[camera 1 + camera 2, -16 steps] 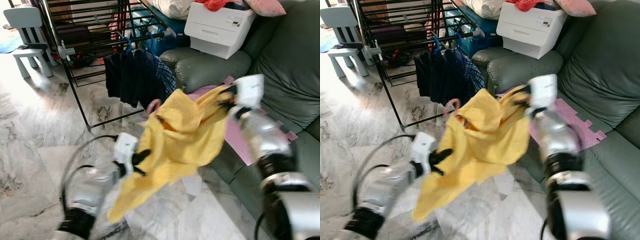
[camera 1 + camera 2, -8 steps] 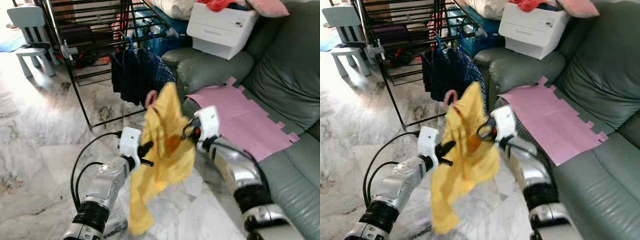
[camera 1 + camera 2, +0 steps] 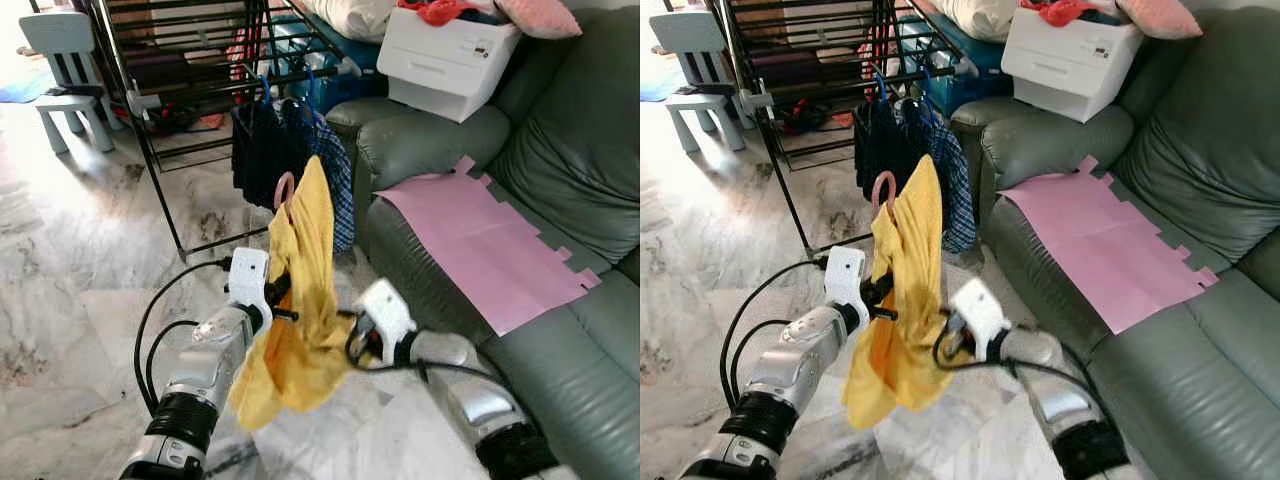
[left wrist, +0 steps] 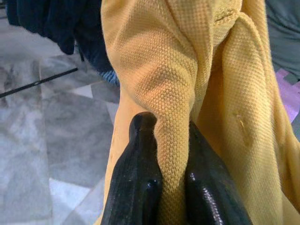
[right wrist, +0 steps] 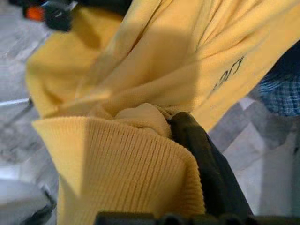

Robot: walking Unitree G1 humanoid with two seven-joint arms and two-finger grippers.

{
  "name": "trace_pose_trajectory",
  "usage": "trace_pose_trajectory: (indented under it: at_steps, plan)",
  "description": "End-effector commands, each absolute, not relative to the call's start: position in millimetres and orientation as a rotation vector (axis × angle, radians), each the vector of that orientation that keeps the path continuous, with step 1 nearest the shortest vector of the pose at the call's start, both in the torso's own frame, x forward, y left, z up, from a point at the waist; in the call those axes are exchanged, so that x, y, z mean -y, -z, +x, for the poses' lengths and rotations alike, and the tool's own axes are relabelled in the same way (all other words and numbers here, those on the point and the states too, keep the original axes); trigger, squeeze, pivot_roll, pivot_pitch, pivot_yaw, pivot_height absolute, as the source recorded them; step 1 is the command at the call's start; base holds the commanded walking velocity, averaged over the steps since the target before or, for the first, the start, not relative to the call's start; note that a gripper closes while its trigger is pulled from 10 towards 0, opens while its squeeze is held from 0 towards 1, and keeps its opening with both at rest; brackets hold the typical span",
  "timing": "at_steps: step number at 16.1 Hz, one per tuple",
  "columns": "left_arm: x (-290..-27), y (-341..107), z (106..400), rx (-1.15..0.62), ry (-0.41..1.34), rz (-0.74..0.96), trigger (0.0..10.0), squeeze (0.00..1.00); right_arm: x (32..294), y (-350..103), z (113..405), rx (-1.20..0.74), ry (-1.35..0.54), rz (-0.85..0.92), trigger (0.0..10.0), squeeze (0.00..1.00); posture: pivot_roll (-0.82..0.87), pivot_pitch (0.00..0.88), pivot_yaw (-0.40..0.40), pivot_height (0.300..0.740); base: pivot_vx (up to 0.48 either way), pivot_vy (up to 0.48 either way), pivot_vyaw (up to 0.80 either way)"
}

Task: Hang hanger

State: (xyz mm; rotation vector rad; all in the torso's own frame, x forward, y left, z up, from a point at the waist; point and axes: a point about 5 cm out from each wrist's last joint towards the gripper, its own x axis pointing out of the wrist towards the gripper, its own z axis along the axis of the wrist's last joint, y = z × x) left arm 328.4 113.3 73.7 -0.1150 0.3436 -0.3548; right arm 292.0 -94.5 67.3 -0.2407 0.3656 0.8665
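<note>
**Yellow shirt on hanger held short of the rack**

The yellow shirt on its pink hanger is clamped between the left gripper fingers, near the drying rack. The right gripper is pinched on the hem; since a second ago it has dropped low. If cloth slips, the hanger may fall.

Home living room: green leather sofa, marble floor, black drying rack with dark clothes hanging, small child's chair, white storage box on the sofa arm.
</note>
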Motion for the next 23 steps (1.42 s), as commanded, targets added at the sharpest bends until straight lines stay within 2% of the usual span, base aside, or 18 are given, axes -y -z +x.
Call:
trace_pose_trajectory:
  at_steps: [1, 2, 3, 5, 6, 7, 8, 14, 15, 16, 19, 21, 22, 23]
  plan:
    - [-116, -92, 340, -0.26, 0.343, -0.107, 10.0, 0.0, 101, -68, 290, -0.374, -0.886, -0.312, 10.0, 1.0, 0.03, 0.0, -0.052, 0.74, 0.0, 0.0, 0.0]
    - [-116, -93, 340, -0.258, 0.341, -0.108, 10.0, 0.0, 103, -68, 289, -0.374, -0.887, -0.329, 10.0, 1.0, 0.03, 0.0, -0.052, 0.74, 0.0, 0.0, 0.0]
    - [-118, -94, 342, -0.253, 0.33, -0.105, 10.0, 0.0, 114, -68, 295, -0.348, -0.822, -0.422, 10.0, 1.0, 0.03, 0.0, -0.052, 0.74, 0.0, 0.0, 0.0]
    - [-121, -93, 344, -0.254, 0.314, -0.1, 10.0, 0.0, 134, -70, 307, -0.321, -0.655, -0.521, 10.0, 1.0, 0.03, 0.0, -0.052, 0.74, 0.0, 0.0, 0.0]
    - [-123, -95, 345, -0.247, 0.302, -0.101, 10.0, 0.0, 150, -76, 316, -0.278, -0.509, -0.583, 10.0, 1.0, 0.03, 0.0, -0.052, 0.74, 0.0, 0.0, 0.0]
    - [-126, -96, 347, -0.24, 0.288, -0.094, 10.0, 0.0, 160, -80, 320, -0.277, -0.453, -0.55, 10.0, 1.0, 0.03, 0.0, -0.05, 0.74, 0.0, 0.0, 0.0]
    - [-129, -98, 348, -0.22, 0.267, -0.095, 10.0, 0.0, 160, -75, 314, -0.345, -0.541, -0.462, 10.0, 1.0, 0.02, 0.0, -0.048, 0.74, 0.0, 0.0, 0.0]
    - [-142, -101, 355, -0.202, 0.222, -0.065, 10.0, 0.0, 152, -84, 302, -0.412, -0.84, -0.29, 10.0, 1.0, 0.02, 0.0, -0.044, 0.74, 0.0, 0.0, 0.0]
    - [-143, -102, 355, -0.201, 0.221, -0.062, 10.0, 0.0, 151, -84, 299, -0.42, -0.871, -0.286, 10.0, 1.0, 0.02, 0.0, -0.044, 0.74, 0.0, 0.0, 0.0]
    - [-147, -102, 356, -0.2, 0.211, -0.052, 10.0, 0.0, 146, -81, 286, -0.466, -0.992, -0.281, 10.0, 1.0, 0.02, 0.0, -0.045, 0.74, 0.0, 0.0, 0.0]
    - [-150, -102, 358, -0.207, 0.217, -0.028, 10.0, 0.0, 143, -77, 270, -0.485, -1.113, -0.352, 10.0, 1.0, 0.02, 0.002, -0.042, 0.74, 0.0, 0.0, 0.0]
    - [-145, -99, 355, -0.23, 0.34, 0.006, 10.0, 0.0, 148, -88, 278, -0.424, -1.071, -0.373, 10.0, 1.0, 0.02, 0.003, -0.036, 0.74, 0.0, 0.0, 0.0]
    - [-140, -97, 350, -0.248, 0.485, 0.065, 10.0, 0.0, 156, -101, 284, -0.379, -1.045, -0.398, 10.0, 1.0, 0.02, 0.004, -0.034, 0.74, 0.0, 0.0, 0.0]
    - [-140, -98, 347, -0.251, 0.544, 0.096, 10.0, 0.0, 161, -108, 286, -0.361, -1.042, -0.421, 10.0, 1.0, 0.01, 0.004, -0.032, 0.74, 0.0, 0.0, 0.0]
